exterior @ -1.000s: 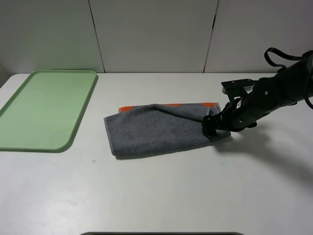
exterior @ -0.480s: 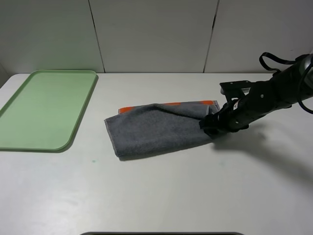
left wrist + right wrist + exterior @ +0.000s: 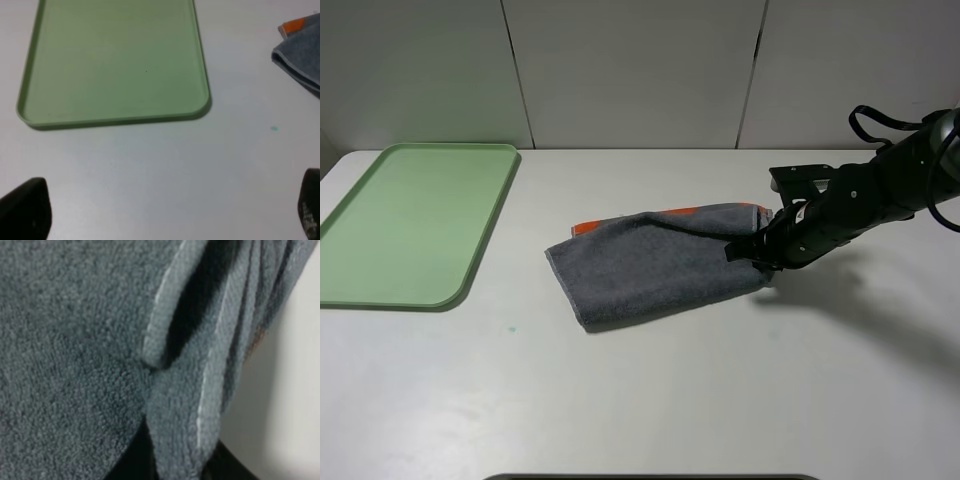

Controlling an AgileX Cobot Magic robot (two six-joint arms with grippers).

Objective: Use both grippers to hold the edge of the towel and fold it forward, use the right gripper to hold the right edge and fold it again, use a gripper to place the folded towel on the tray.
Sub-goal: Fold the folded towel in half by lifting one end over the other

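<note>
The dark grey towel (image 3: pixel 655 265) lies folded in half at the table's centre, with slivers of its orange band (image 3: pixel 584 229) showing along the far side. My right gripper (image 3: pixel 752 255) is shut on the towel's right edge, and that end is bunched and slightly raised. In the right wrist view the towel (image 3: pixel 75 340) fills the frame, its hems (image 3: pixel 165 305) pinched together and dark fingers (image 3: pixel 132 460) below. My left gripper (image 3: pixel 167 212) is open over bare table near the green tray (image 3: pixel 115 60). A towel corner (image 3: pixel 302 47) shows in that view. The left gripper is outside the exterior view.
The green tray (image 3: pixel 415 225) sits empty at the table's left side. A small teal mark (image 3: pixel 509 327) is on the white tabletop in front of the towel. A white panelled wall (image 3: pixel 640 70) closes off the far side.
The right gripper has closed on the towel's right end and lifted it slightly. The towel's left end has slid to the right and turned. The left gripper stays open.
</note>
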